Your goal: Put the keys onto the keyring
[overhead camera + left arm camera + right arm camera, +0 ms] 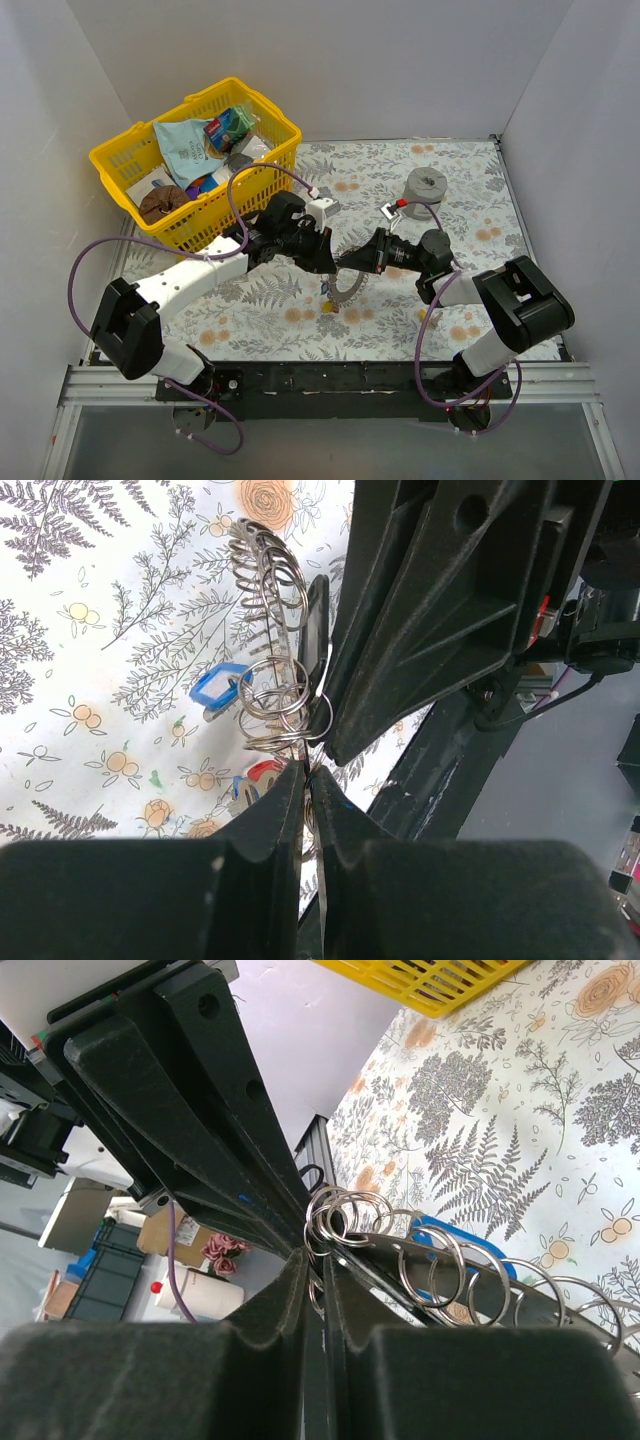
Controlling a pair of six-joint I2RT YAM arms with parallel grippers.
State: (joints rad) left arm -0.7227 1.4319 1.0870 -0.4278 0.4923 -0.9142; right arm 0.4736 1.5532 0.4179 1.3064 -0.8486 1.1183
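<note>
The silver keyring (350,284) with its jagged rim hangs tilted between both grippers at the table's middle. My right gripper (358,262) is shut on its edge; in the right wrist view (322,1272) the dark plate and small split rings (350,1216) run into the jaws. My left gripper (326,258) is shut on a thin silver piece that looks like a key blade seen edge-on (326,900), right at the ring cluster (285,705). A blue-headed key (222,687) and a red-headed key (262,772) hang from the rings above the cloth. The keys (330,306) also show small in the top view.
A yellow basket (110,160) full of packets stands at the back left. A grey cylindrical roll (426,186) stands at the back right. White walls close in the floral cloth on three sides.
</note>
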